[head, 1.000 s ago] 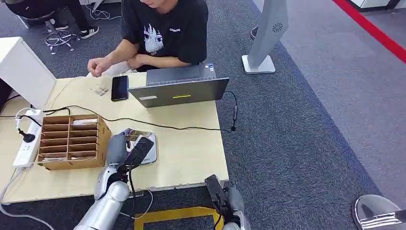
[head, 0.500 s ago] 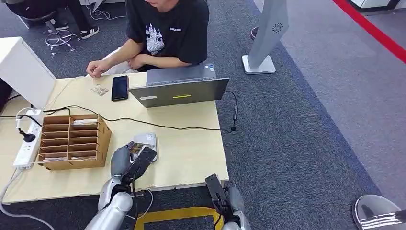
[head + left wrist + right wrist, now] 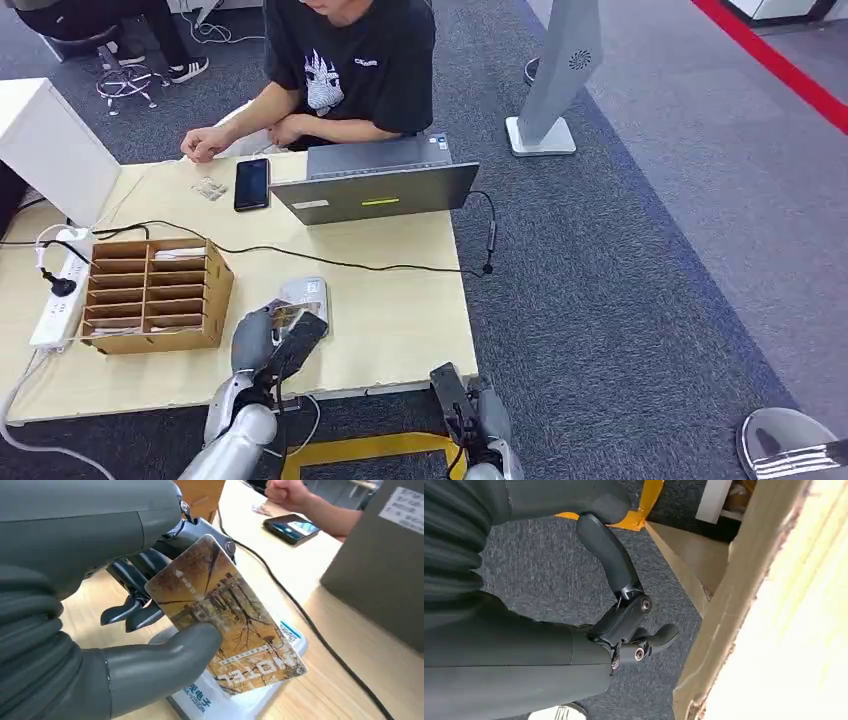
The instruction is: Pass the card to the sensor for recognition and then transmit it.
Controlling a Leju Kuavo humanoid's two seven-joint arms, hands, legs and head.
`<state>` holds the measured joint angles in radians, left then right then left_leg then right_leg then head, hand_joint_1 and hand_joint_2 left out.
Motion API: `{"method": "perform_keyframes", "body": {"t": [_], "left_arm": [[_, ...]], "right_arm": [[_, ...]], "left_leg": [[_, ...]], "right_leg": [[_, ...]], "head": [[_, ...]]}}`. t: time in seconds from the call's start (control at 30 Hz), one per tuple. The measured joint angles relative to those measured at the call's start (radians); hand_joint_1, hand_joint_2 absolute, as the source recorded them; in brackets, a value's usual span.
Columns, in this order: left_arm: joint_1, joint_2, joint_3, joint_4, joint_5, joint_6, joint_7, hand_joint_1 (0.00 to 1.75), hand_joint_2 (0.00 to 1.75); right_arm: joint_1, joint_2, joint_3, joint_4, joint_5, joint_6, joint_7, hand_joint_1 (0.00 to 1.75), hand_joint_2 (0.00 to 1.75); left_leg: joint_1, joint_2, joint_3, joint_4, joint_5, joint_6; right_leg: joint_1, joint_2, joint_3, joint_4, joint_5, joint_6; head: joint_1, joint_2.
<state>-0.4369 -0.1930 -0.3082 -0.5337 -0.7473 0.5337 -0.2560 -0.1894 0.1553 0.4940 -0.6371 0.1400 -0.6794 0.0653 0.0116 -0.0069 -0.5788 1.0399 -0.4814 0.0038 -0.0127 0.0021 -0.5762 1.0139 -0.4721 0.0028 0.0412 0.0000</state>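
**Card held over the reader at the table's near edge**

The left hand (image 3: 115, 630), smooth grey plastic with a thick thumb and darker jointed fingers (image 3: 131, 612), pinches a glossy rectangular card printed with brown bare trees (image 3: 225, 625). The thumb presses on the printed face and the dark fingers lie behind it. The card is tilted and sits just above the flat white plastic sensor pad with blue lettering (image 3: 210, 705); whether its lower corner touches the pad cannot be told from the wrist view. In the head view the same hand (image 3: 270, 335) is over the near part of the pad (image 3: 305, 293), on the pale wooden table (image 3: 400, 320).

The right hand (image 3: 624, 625) hangs below the table edge over speckled grey carpet (image 3: 524, 580), holding nothing, its fingers loosely bent and apart; it appears in the head view at the bottom (image 3: 470, 415).

To the left of the sensor stands a brown cardboard sorter with rows of slots (image 3: 150, 295), and beyond it a white power strip (image 3: 55, 290). A thin black cable (image 3: 350, 263) crosses the tabletop. At the far side are an open grey laptop (image 3: 375, 190), a black phone (image 3: 251, 183) lying flat, and a seated person in a black printed T-shirt (image 3: 350, 65) with both hands at the table edge.
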Motion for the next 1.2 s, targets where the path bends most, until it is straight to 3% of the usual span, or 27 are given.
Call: {"method": "perform_keyframes", "body": {"t": [0.1,0.2,0.43,0.63,0.8,0.93,1.2], "left_arm": [[0.005,0.012,0.000,-0.076,-0.002,0.000,-0.008,1.75,1.75],[0.007,0.037,0.000,-0.222,-0.017,-0.009,0.007,1.75,1.75],[-0.028,0.154,0.000,-0.580,-0.155,-0.031,0.103,1.75,1.75],[-0.102,0.235,0.019,-0.698,-0.233,-0.048,0.174,1.75,1.75],[-0.153,0.296,0.055,-0.700,-0.258,-0.019,0.203,1.75,1.75],[-0.204,0.329,0.098,-0.604,-0.248,0.028,0.212,1.75,1.75],[-0.226,0.336,0.154,-0.457,-0.209,0.080,0.181,1.75,1.75]], "right_arm": [[0.005,0.000,0.000,-0.004,0.024,0.000,0.022,0.00,1.75],[0.015,-0.002,0.001,-0.019,0.063,-0.001,0.059,0.00,1.75],[0.045,-0.018,0.002,-0.048,0.120,-0.001,0.094,0.00,1.75],[0.064,-0.028,0.001,-0.075,0.145,-0.001,0.115,0.00,1.75],[0.080,-0.037,-0.004,-0.085,0.155,-0.002,0.090,0.00,1.75],[0.086,-0.039,-0.033,-0.082,0.155,-0.002,0.042,0.00,1.75],[0.086,-0.039,-0.073,-0.066,0.152,-0.002,0.015,0.00,1.75]], "left_leg": [[0.000,0.000,-0.001,0.000,0.000,0.000],[0.000,0.000,-0.001,0.000,0.000,0.000],[0.001,0.000,-0.002,0.000,0.000,0.000],[0.001,0.001,-0.002,0.000,0.000,0.000],[0.000,0.001,-0.002,0.000,0.000,0.000],[0.000,0.001,-0.002,0.000,0.000,0.000],[0.000,0.001,-0.002,0.000,0.000,0.000]], "right_leg": [[0.000,0.000,-0.001,0.000,0.000,0.000],[0.000,0.000,-0.001,0.000,0.000,0.000],[0.000,0.001,-0.003,0.000,0.000,0.000],[0.000,0.001,-0.003,0.000,0.000,0.000],[0.000,0.002,-0.003,0.000,0.000,0.000],[0.000,0.002,-0.003,0.000,0.000,0.000],[0.000,0.001,-0.003,0.000,0.000,0.000]], "head": [[0.000,0.000],[0.000,0.000],[0.000,0.000],[0.000,0.000],[0.000,0.000],[0.000,0.000],[0.000,0.000]]}}
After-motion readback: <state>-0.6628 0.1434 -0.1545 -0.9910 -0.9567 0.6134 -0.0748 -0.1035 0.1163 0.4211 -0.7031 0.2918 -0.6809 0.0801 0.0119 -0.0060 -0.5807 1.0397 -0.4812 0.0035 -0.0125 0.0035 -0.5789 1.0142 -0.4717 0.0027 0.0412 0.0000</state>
